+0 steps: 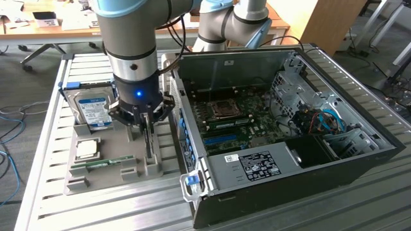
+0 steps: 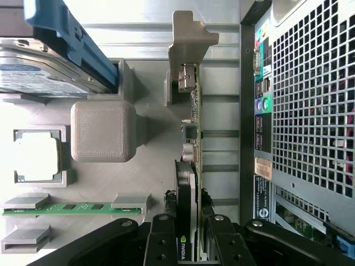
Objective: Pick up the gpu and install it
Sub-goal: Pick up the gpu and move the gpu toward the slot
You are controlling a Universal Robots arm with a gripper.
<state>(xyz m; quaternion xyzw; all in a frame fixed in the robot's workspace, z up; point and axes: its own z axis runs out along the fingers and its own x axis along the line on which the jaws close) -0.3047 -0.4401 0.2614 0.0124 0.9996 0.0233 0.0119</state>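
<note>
Gripper (image 2: 187, 208) part-closed, pinching the gpu (image 2: 194, 119) by both faces, on edge in the grey holder's (image 1: 109, 147) slot just beside the computer case (image 1: 289, 159). Could twist in so thin a pinch, or bind in the slot and drag the holder along if pulled askew.

Ext cam high, oblique over tray (image 1: 106, 144) & PC case (image 1: 308, 185); wrist cam close above both.
</note>
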